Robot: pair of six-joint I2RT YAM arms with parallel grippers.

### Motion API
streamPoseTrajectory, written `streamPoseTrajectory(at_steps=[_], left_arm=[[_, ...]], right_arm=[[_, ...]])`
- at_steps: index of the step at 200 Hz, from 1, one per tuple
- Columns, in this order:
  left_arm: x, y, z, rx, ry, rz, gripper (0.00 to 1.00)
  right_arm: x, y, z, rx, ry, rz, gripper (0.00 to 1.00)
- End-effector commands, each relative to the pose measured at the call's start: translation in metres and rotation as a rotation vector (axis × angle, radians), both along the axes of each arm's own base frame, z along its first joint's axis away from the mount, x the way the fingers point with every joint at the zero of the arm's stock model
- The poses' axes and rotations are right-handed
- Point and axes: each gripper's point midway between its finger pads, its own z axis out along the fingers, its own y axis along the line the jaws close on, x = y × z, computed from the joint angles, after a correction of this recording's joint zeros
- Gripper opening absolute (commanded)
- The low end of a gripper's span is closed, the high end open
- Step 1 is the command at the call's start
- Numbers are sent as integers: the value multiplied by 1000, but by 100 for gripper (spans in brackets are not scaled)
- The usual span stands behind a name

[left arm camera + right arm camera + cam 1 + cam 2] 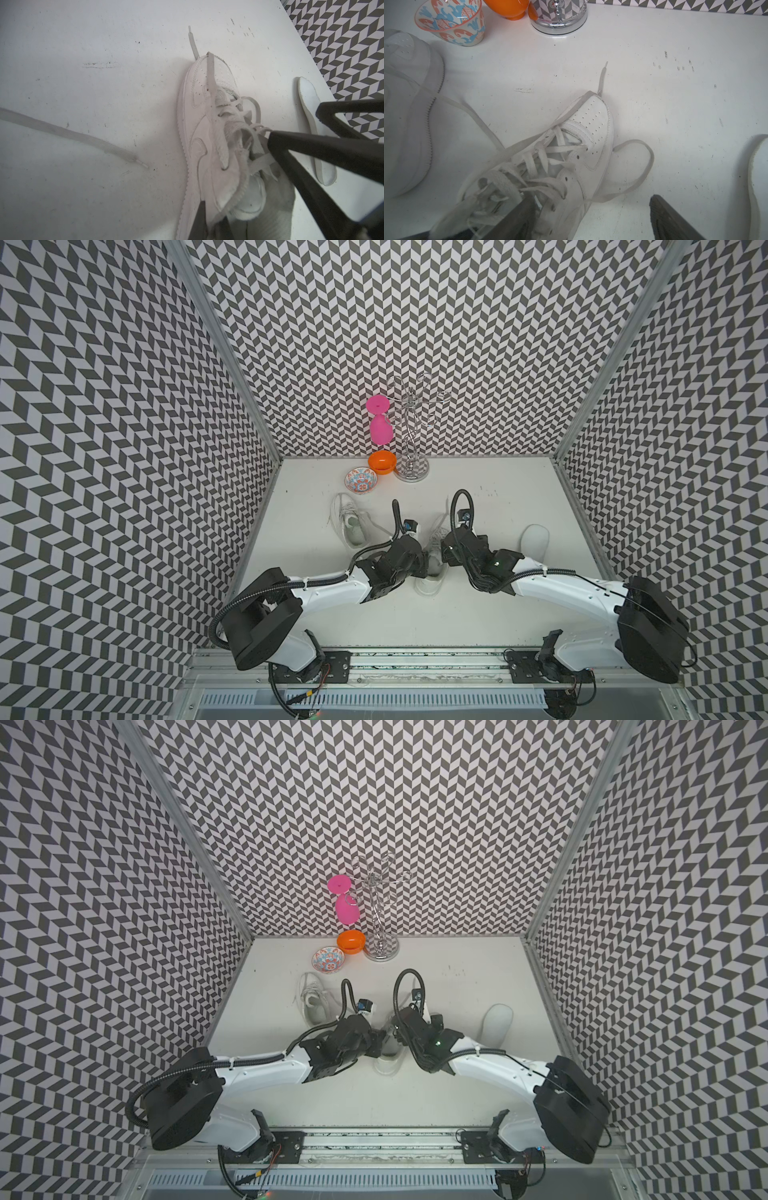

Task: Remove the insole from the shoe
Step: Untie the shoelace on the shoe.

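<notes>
Insole (pixel 276 207) lies on the tabletop (pixel 83 104), apart from the shoe and to its right. Left tool (pixel 212 214) is clamped on the shoe's collar, likely to steady it. Right tool (pixel 590 199) stands apart, one finger (pixel 517 220) above the shoe's laces, one outside.

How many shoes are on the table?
2. The near shoe sits in the middle of the table. The far shoe lies farther back, toward the robot's left, near the patterned bowl. The arms might hide something small.
</notes>
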Motion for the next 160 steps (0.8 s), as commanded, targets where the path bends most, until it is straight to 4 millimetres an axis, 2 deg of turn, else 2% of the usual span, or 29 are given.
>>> streamPoseTrajectory(at_steps=[1,26,62,95,117,160], left_arm=[[7,-13,32,-97,-64,4,0],[8,-14,33,-98,-66,5,0],[8,-14,34,-106,-69,10,0],[8,-11,34,-104,-71,16,0],[8,-10,36,-108,-73,19,0],[7,-13,36,-116,-69,11,0]], right_arm=[[-9,24,20,61,-16,101,90],[-33,34,25,127,-15,204,94],[-46,23,-5,86,62,199,97],[-53,38,-18,115,93,277,98],[-48,33,-31,89,110,225,99],[-25,16,-57,-61,139,71,98]])
